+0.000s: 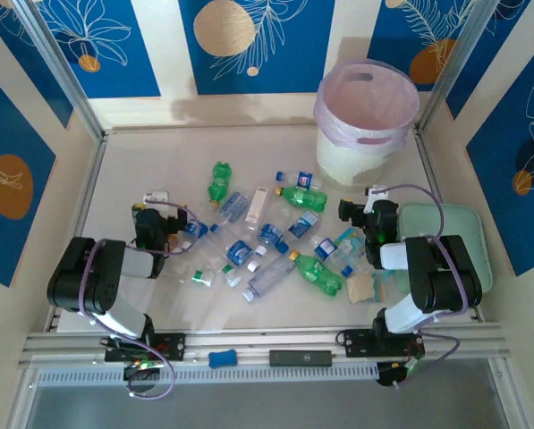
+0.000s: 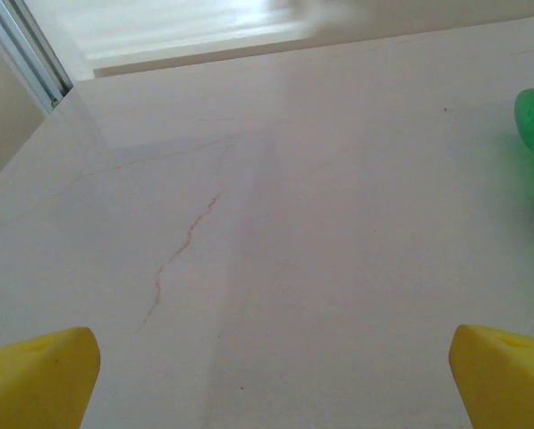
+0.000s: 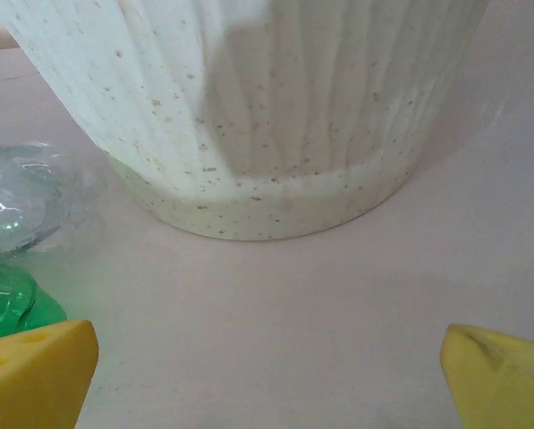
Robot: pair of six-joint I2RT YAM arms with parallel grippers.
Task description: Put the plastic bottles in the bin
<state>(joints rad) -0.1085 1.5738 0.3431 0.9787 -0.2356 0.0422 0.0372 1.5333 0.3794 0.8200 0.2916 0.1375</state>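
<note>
It looks barely begun: the plastic bottles (image 1: 317, 273) lie scattered on the table (image 1: 141, 161) between the two grippers, while the bin (image 1: 356, 163) stands just ahead of the right gripper (image 3: 267, 380). That one and the left gripper (image 2: 271, 380) both gape wide, holding nothing.

No readable text on the bottles (image 1: 316, 273)

The bin (image 3: 275, 116) is white with dark speckles, its liner (image 1: 367, 103) pink. The bottles (image 1: 318, 273) are green or clear with blue labels. The bench (image 2: 275, 223) is cream. The walls (image 1: 258, 45) are blue with white leaves.
</note>
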